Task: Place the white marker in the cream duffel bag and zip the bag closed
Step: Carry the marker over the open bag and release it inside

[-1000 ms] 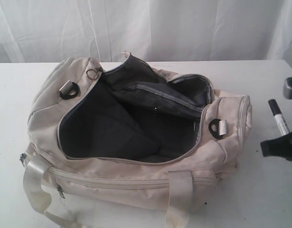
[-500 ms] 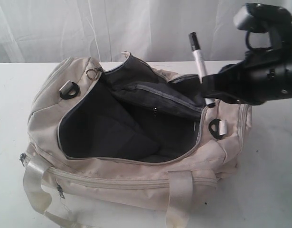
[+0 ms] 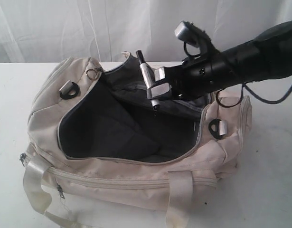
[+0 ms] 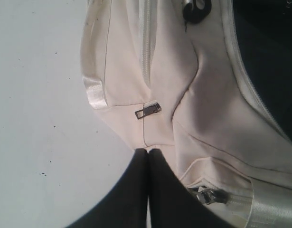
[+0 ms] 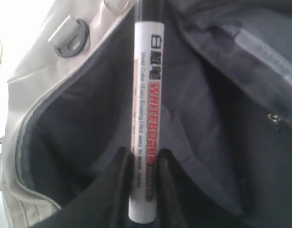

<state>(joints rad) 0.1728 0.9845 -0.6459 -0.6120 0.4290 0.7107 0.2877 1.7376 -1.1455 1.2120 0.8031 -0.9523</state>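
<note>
White marker (image 3: 146,76) hangs over the open mouth of the cream duffel bag (image 3: 136,176), tilted, with its black cap up toward the far rim and its small black end pointing down at the dark lining. It is above the opening, not inside, and touches no fabric that I can see.

The step in hand, as I judge it, is the drop. To do it well, the lower end should go down past the folded inner flap (image 3: 164,97) with its grey zipper, so the marker lands on the bag's floor and not on that flap. Release low, spreading only enough to let the barrel slip free, then draw back without dragging the zipper edge. The metal ring pull (image 3: 92,73) sits at the bag's left end, ready for the closing run.

Right pincer (image 3: 155,88) pinches the marker across its barrel. The right wrist view shows a dark finger (image 5: 121,183) on each side of the printed lower part, the gap exactly the marker's width. Left pincer (image 4: 148,154) is pressed together and holds nothing. Its tips sit right at the bag's end panel, close to a small flat zipper tab (image 4: 148,110), well above the desk (image 4: 36,95). Whether they touch the fabric I cannot tell.
</note>
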